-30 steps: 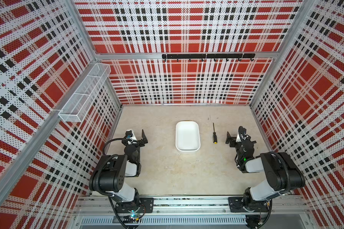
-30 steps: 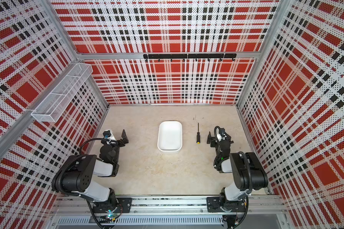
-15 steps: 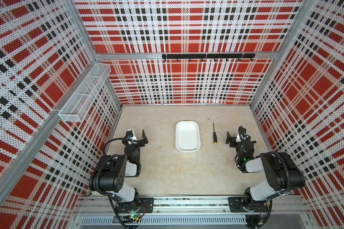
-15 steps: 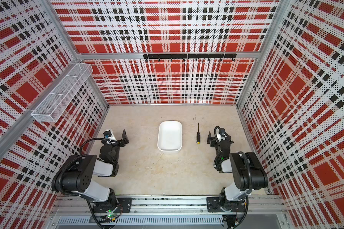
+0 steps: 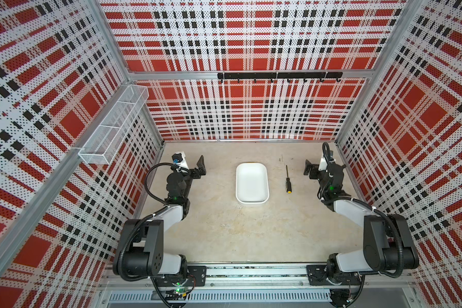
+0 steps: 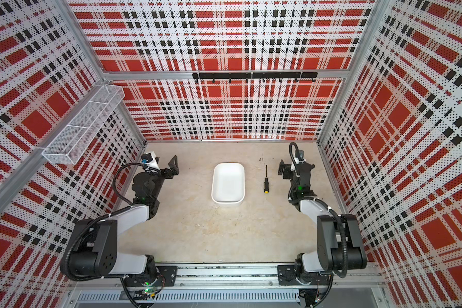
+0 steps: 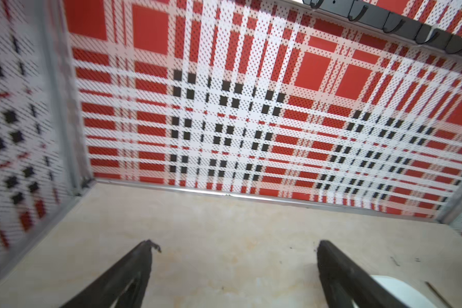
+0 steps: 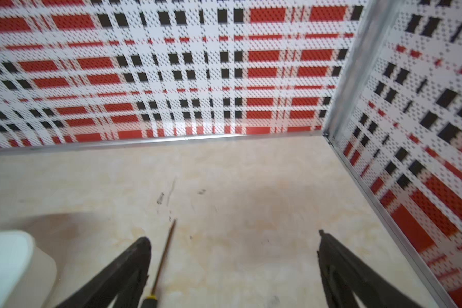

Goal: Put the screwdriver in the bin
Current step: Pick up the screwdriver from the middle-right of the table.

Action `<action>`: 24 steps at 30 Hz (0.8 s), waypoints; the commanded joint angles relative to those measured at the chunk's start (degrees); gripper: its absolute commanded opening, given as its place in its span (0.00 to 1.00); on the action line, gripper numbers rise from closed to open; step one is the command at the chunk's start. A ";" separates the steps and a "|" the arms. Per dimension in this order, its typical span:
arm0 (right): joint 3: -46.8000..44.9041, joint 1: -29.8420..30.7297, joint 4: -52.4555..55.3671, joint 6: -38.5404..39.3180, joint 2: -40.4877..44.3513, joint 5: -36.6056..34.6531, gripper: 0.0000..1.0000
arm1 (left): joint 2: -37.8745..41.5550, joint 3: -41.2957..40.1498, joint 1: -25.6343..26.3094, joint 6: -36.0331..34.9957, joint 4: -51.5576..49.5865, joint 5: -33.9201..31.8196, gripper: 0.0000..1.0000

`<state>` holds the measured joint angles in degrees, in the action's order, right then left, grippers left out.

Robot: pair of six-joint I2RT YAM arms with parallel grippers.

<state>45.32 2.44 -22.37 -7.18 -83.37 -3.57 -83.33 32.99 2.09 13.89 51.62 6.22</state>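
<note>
**Status.** The task is at its opening step: approach and grasp. The screwdriver (image 5: 287, 182) lies flat on the surface (image 5: 224, 226), outside the bin (image 5: 251, 184) and not touching it. It sits between the bin and the right end effector (image 5: 308, 169), roughly parallel to the bin's long side. The tip points toward the back wall and the yellow cap toward the robot base. The bin is empty.

**End effectors.** The right end effector is spread wide and holds nothing. In the right wrist view, the screwdriver shaft (image 8: 166, 250) runs just beside the finger (image 8: 134, 266) on the bin side. How high the fingers stand above the surface cannot be told from that blurred view. The left end effector (image 5: 201, 166) is also spread and empty. It stands on the far side of the bin, well apart from the screwdriver.

**Next move (judgement).**
1. Use the right arm; it is the nearer one.
2. Shift the end effector toward the bin until the handle lies between the fingers.
3. Align the fingers across the handle, not along it.
4. Lower close to the surface, since the tool is slim and lies low.
5. Close on the black handle, lift, carry over the bin wall and release.

**Markings.** No brand, label or writing is legible on the screwdriver, the bin or the arms.
</note>
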 commanded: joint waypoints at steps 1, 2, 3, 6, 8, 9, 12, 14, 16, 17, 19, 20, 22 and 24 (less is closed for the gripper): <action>10.39 -0.03 26.81 -3.00 -4.79 8.91 1.00 | -5.60 3.67 0.29 13.60 -3.45 10.99 0.98; 13.06 0.34 30.83 -3.08 -6.47 10.45 1.00 | -7.31 4.89 0.22 15.63 -3.62 13.14 0.98; 15.41 1.20 34.10 -3.20 -7.99 10.86 1.00 | -9.27 6.20 0.20 17.37 -3.68 16.10 0.98; 19.01 4.01 39.82 -3.59 -10.82 9.88 1.00 | -12.82 8.25 1.00 20.87 -3.41 19.82 0.98; 19.85 5.39 41.73 -4.26 -11.93 10.71 1.00 | -13.02 8.04 1.80 21.49 -3.40 19.36 0.98; 19.94 6.00 42.13 -4.81 -12.36 11.04 1.00 | -12.76 7.73 2.24 21.91 -3.53 18.86 0.98; 20.27 7.58 43.71 -6.62 -13.91 11.20 0.98 | -12.14 7.35 2.51 22.95 -5.29 18.64 0.98; 20.53 8.26 44.59 -8.02 -15.06 10.79 0.97 | -12.16 7.65 2.73 23.13 -7.51 19.06 0.98; 20.69 8.51 44.96 -9.21 -16.04 10.69 0.95 | -12.17 8.11 3.51 22.53 -10.60 18.68 0.98; 20.77 8.55 45.09 -9.70 -16.56 10.62 0.95 | -12.14 8.36 3.97 22.12 -12.32 18.00 0.98; 21.07 8.54 45.42 -10.25 -17.53 10.58 0.93 | -12.19 9.12 5.23 21.10 -16.11 16.23 0.98; 21.21 8.64 45.64 -10.40 -17.99 10.73 0.93 | -12.28 9.85 6.07 20.21 -18.64 15.23 0.98; 21.77 8.89 46.32 -10.60 -18.98 10.61 0.91 | -12.64 11.92 7.82 17.60 -24.62 12.49 0.98; 22.22 9.24 46.84 -10.64 -19.78 10.35 0.89 | -13.04 14.32 9.74 14.59 -30.52 9.71 0.98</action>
<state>66.22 11.14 22.31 -16.62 -101.91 6.83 -96.38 43.94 9.69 33.15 30.83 20.03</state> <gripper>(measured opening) 0.894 0.982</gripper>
